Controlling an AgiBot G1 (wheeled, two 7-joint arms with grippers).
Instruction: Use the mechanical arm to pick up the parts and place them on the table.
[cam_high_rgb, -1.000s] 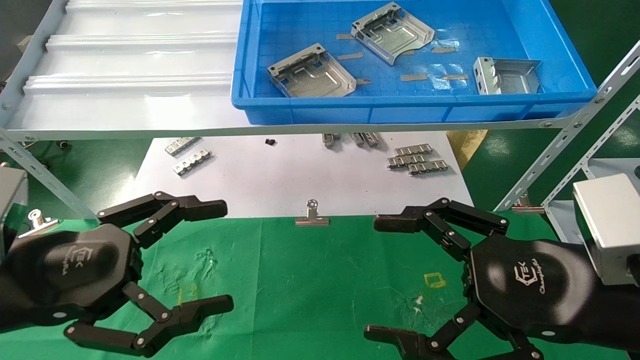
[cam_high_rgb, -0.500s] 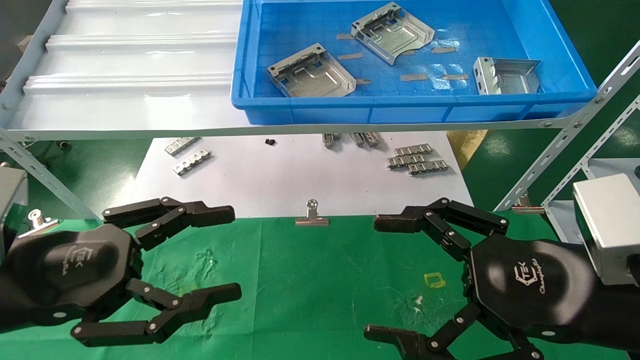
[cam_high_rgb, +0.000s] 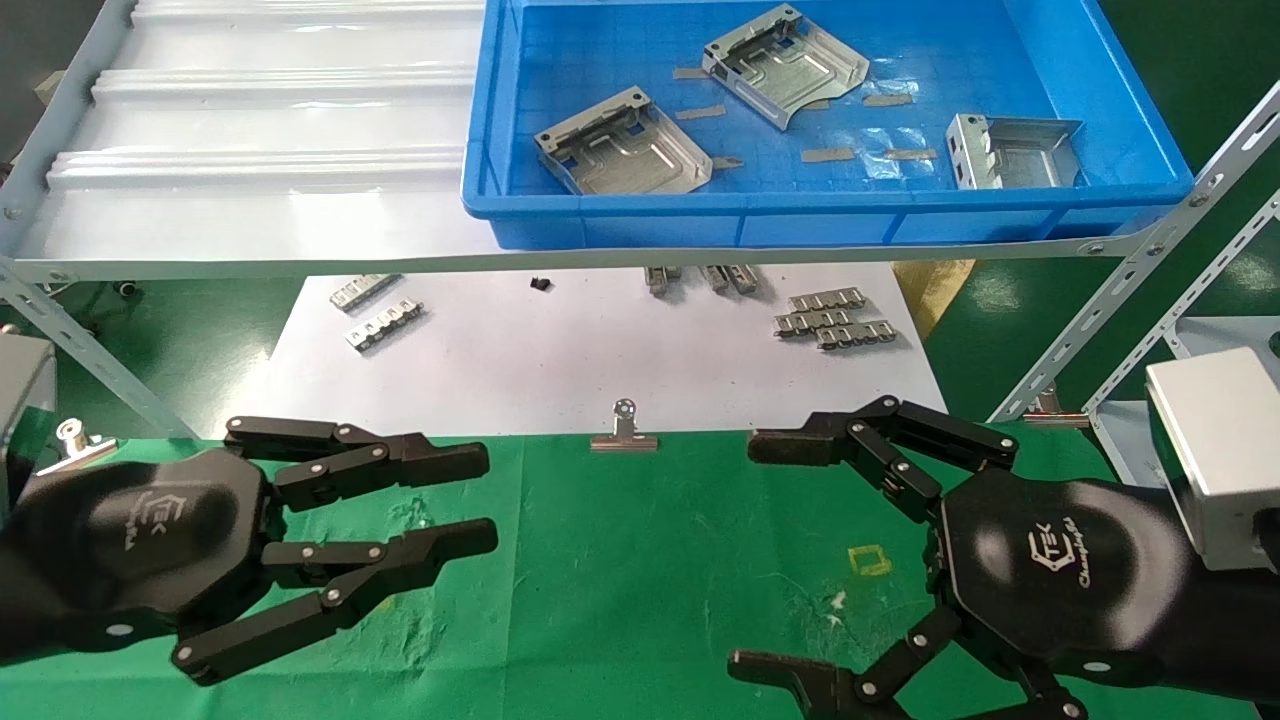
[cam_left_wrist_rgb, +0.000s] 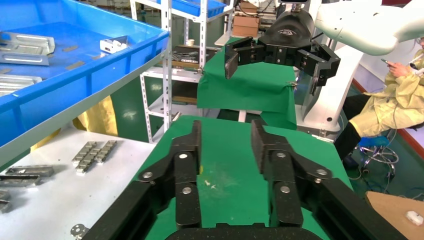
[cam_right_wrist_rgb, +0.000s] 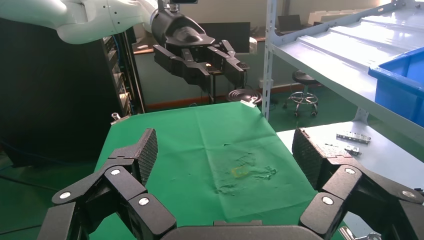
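Three silvery stamped parts lie in the blue tray on the shelf: one on the left (cam_high_rgb: 622, 155), one farther back (cam_high_rgb: 785, 65), one on the right (cam_high_rgb: 1012, 152). All three of them show in the left wrist view (cam_left_wrist_rgb: 25, 42). Both black grippers hover low over the green table (cam_high_rgb: 640, 580), well short of the tray. My left gripper (cam_high_rgb: 480, 498) is empty, its fingers narrowed to a small gap (cam_left_wrist_rgb: 226, 142). My right gripper (cam_high_rgb: 752, 555) is wide open and empty (cam_right_wrist_rgb: 225, 150).
The blue tray (cam_high_rgb: 830, 205) sits on a grey shelf with slanting struts (cam_high_rgb: 1130, 290). Below it a white sheet (cam_high_rgb: 600, 350) carries toothed strips (cam_high_rgb: 835, 320). A binder clip (cam_high_rgb: 624, 432) sits at the cloth's far edge. A yellow square outline (cam_high_rgb: 868, 560) marks the cloth.
My left gripper's fingers have drawn together from wide open to a narrow gap, holding nothing. The right gripper and the parts have not moved.
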